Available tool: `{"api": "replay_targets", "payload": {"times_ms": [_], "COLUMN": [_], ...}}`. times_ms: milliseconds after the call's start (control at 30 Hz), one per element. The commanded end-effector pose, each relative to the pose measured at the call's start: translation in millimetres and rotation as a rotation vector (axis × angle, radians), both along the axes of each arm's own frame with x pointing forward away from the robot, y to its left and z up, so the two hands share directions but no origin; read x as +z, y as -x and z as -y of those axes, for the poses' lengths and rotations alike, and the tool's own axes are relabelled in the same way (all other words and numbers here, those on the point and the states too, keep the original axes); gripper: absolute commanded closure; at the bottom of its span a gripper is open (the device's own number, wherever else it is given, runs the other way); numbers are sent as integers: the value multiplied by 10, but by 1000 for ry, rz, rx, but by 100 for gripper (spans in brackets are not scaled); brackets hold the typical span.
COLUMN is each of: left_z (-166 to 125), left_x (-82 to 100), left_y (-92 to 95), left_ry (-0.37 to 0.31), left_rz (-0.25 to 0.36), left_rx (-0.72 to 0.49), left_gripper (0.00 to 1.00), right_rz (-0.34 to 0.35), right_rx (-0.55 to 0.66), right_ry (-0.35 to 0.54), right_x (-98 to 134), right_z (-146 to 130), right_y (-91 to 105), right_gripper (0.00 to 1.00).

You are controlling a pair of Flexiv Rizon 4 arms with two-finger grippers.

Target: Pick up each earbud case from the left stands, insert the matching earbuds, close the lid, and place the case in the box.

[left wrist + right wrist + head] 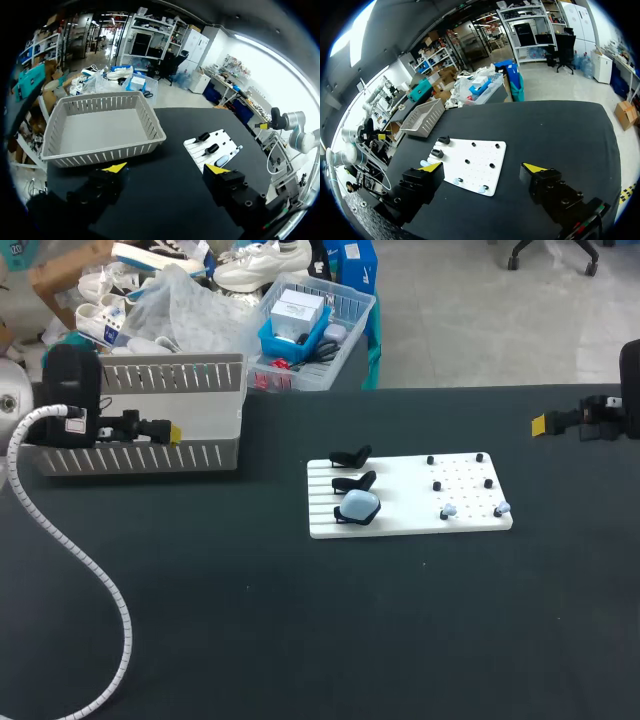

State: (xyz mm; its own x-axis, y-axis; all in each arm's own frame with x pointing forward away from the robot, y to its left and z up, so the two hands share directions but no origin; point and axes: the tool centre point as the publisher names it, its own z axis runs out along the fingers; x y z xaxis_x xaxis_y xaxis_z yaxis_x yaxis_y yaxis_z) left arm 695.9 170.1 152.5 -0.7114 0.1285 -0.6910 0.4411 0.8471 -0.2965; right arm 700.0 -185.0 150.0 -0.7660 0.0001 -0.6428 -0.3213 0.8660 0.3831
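Nearest the camera, a white ribbed cable (100, 580) curls across the left of the black table (300, 640) and runs up to the left arm (68, 390). Just past the middle of the table lies a flat white board (400, 525). Three black stands (352, 480) line its left side. The two farther ones are bare, and a pale blue earbud case (359, 505) sits on the closest one.

Small pieces rest on pegs on the right part of the board: four black earbuds (437, 485) farther back and two pale blue earbuds (448, 511) along the near edge.

A grey slatted box (140, 455) stands at the far left of the table, well apart from the board.

The left claw (165, 169) hangs in the air near the box, its yellow-tipped fingers spread wide and gripping nothing. The right claw (483, 167) hangs at the far right, well apart from the board, its fingers likewise spread wide with nothing between them.
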Motion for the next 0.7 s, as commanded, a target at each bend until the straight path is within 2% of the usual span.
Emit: {"api": "replay_targets", "payload": {"times_ms": [33,233,400,567,633,667,700], "left_z": [32,82,126,156,180,190,213], "left_x": [-14,28,10,-93,-164,-181,-245], "left_y": [0,40,53,129,170,186,230], "left_ry": [40,40,1,-72,-117,-151,-212], "left_rz": [82,220,263,314,370,417,477], "left_rx": [-155,-419,-615,-773,-824,-846,-904], "left_gripper": [0,0,0,0,0,0,0], "right_rz": [0,0,0,0,0,0,0], "right_rx": [0,0,0,0,0,0,0], "right_ry": [0,0,0,0,0,0,0], "right_x": [0,0,0,0,0,0,0], "right_z": [0,0,0,0,0,0,0], "right_y": [0,0,0,0,0,0,0], "right_gripper": [0,0,0,0,0,0,0]}}
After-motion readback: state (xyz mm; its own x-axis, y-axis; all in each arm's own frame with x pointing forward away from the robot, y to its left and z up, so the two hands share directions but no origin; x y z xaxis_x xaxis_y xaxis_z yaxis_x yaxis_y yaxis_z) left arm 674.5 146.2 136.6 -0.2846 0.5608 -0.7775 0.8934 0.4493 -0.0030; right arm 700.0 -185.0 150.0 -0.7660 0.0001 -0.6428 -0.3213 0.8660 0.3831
